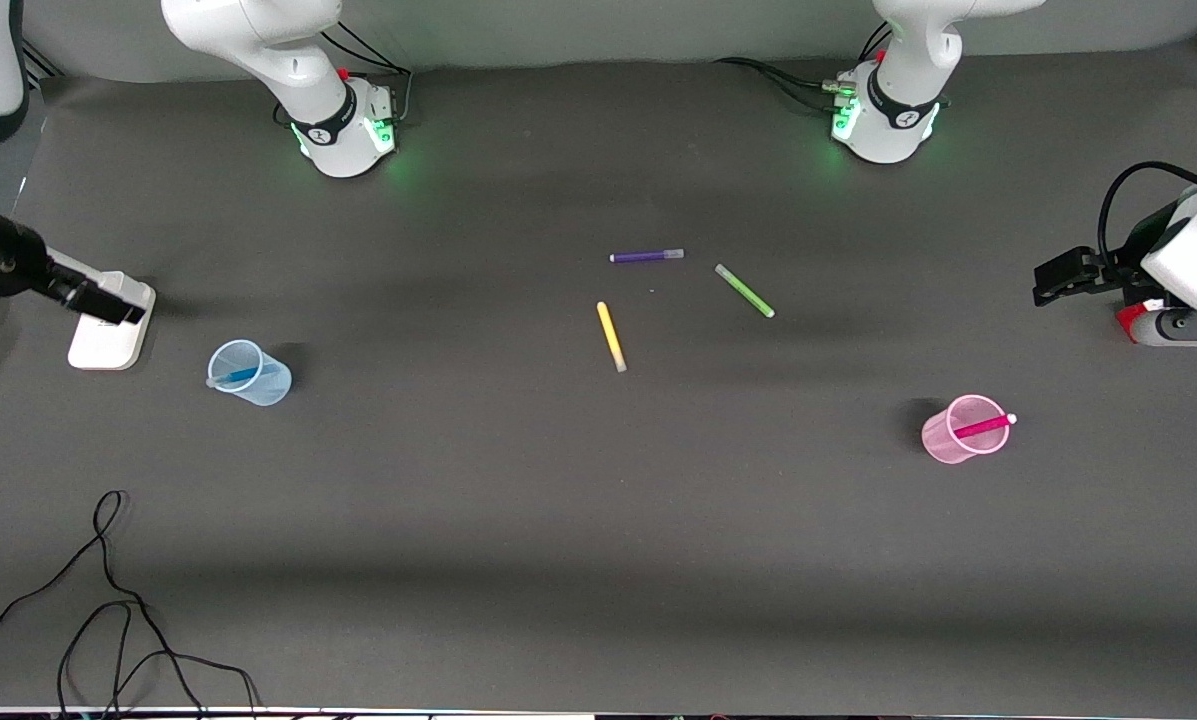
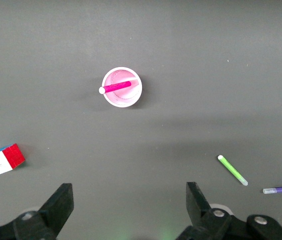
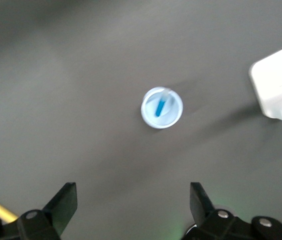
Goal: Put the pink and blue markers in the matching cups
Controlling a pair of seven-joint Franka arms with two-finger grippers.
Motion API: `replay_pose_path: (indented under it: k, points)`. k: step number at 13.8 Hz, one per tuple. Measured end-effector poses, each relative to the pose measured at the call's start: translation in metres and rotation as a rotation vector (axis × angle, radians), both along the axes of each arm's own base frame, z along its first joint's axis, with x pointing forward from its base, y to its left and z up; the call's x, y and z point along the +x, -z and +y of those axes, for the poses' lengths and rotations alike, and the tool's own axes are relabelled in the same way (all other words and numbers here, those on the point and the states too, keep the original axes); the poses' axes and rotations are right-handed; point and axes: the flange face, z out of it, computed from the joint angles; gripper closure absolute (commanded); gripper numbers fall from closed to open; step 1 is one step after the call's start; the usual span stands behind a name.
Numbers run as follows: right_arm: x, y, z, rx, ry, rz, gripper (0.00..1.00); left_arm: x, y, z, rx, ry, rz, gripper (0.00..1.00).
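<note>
Overhead, a dark grey cloth is covering the whole table (image 1: 558, 520), wrinkling slightly, with a pale wall strip running along the edge where the 2 arm bases are standing and glowing green. A loose black cable (image 1: 108, 600) is curling on the cloth at the near corner toward the right arm's end. No readable writing is showing anywhere.

Both arms are rising steeply out of the front view, their wrist cameras looking straight down. The left gripper (image 2: 128, 210) is hanging high over the cloth with its fingers spread wide and holding nothing; the right gripper (image 3: 131, 210) is doing the same.

The pink marker (image 1: 983, 427) is leaning inside the pink cup (image 1: 943, 445), its pale cap poking over the rim, toward the left arm's end. The blue marker (image 1: 233, 377) is resting inside the blue cup (image 1: 268, 385) toward the right arm's end, beside a white box (image 1: 108, 340).

Around the middle of the table, 3 other pens are lying flat and apart: a purple pen (image 1: 646, 256) farthest from the front camera, a green pen (image 1: 745, 291), and a yellow pen (image 1: 611, 337) nearest. A colour cube (image 2: 3, 159) is sitting on the cloth in the left wrist view.
</note>
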Motion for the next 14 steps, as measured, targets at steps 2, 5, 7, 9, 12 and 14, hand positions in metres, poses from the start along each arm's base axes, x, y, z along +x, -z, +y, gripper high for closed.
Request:
replay_pose_path:
  k: [2, 5, 7, 9, 12, 14]
  points:
    - [-0.009, -0.019, 0.000, 0.051, -0.101, -0.029, 0.00, 0.000, 0.001, 0.000, 0.000, 0.000, 0.001, 0.00]
    - [-0.007, -0.036, 0.026, 0.040, -0.201, -0.055, 0.00, 0.000, 0.001, -0.001, 0.000, 0.002, 0.003, 0.00]
    - [0.001, -0.037, 0.049, -0.018, -0.265, -0.020, 0.00, 0.000, 0.002, -0.001, 0.000, 0.003, 0.003, 0.00]
    - [0.013, -0.027, 0.071, -0.032, -0.313, 0.021, 0.00, 0.001, 0.003, -0.002, 0.000, 0.004, 0.005, 0.00]
    - [0.027, -0.016, 0.077, -0.014, -0.320, 0.034, 0.00, 0.001, 0.004, -0.002, 0.000, 0.004, 0.008, 0.00]
    - [0.027, -0.022, 0.067, 0.017, -0.338, 0.020, 0.00, 0.002, 0.005, -0.002, 0.000, 0.004, 0.008, 0.00]
